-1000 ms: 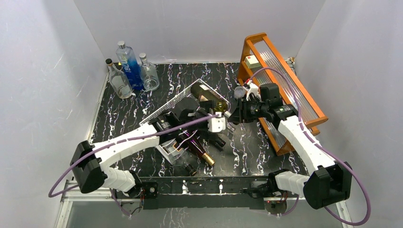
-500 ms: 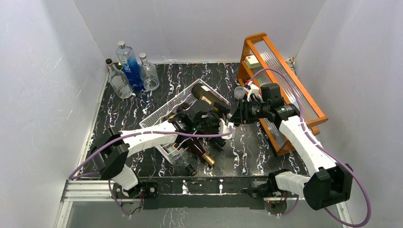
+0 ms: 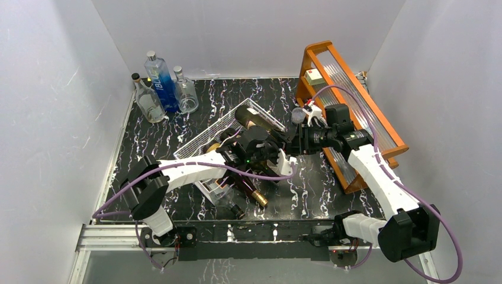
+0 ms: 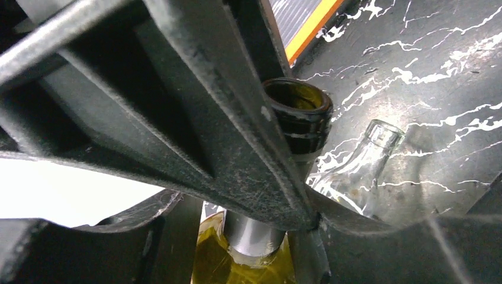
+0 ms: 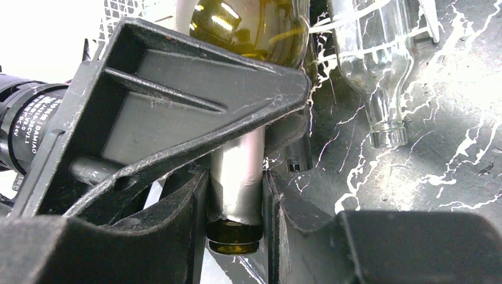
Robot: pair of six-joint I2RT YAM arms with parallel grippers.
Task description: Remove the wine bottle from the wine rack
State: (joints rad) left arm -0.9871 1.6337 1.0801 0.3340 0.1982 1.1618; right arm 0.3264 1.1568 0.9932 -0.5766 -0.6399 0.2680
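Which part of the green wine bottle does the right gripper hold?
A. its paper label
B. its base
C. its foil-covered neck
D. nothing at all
C: the right wrist view shows the right gripper closed on the silver foil neck of the wine bottle.

Robotics lab test cell. Plain white panel walls [image 3: 59,89] on three sides; black marbled tabletop [image 3: 331,195]; left arm [image 3: 189,168] and right arm [image 3: 379,171] bolted to an aluminium rail [image 3: 106,236] at near edge, purple cabling [image 3: 337,86] exposed. Staged props: clear spirit bottles [image 3: 160,83], white wire rack [image 3: 207,133], orange wooden frame [image 3: 355,94]
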